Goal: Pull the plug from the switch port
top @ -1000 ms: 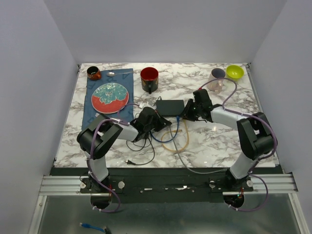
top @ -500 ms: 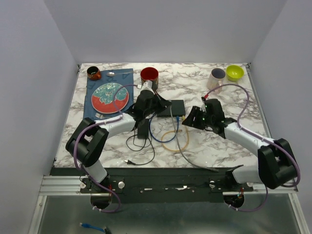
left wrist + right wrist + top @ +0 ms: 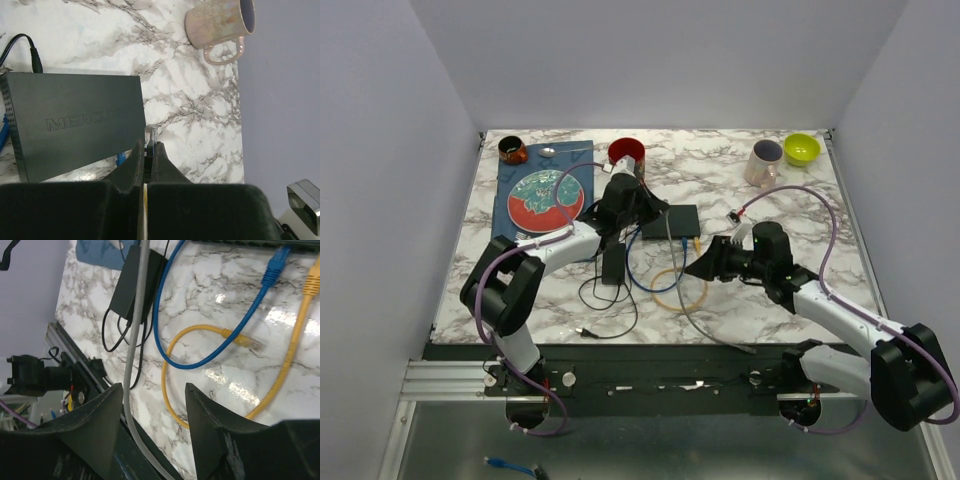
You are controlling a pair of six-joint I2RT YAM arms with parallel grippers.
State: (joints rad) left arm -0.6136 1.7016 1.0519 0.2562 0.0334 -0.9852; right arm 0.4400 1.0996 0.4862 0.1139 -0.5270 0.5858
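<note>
Beside the switch (image 3: 75,120), left pincer (image 3: 149,149) reaches closed; right pincer (image 3: 153,390) gapes, seemingly empty.

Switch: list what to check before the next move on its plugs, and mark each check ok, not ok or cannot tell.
1. Check that the right end effector is open and empty: ok.
2. Check that the left end effector braces the switch: not ok; it is shut and raised clear of the switch.
3. Check that a plug sits in the switch: ok; the blue plug and the yellow plug both look seated.
4. Check that the right end effector is lined up on a plug: not ok; both lie off to one side in the right wrist view.
5. Check that the grey cable is clear of the right end effector: not ok; it passes close by.
</note>
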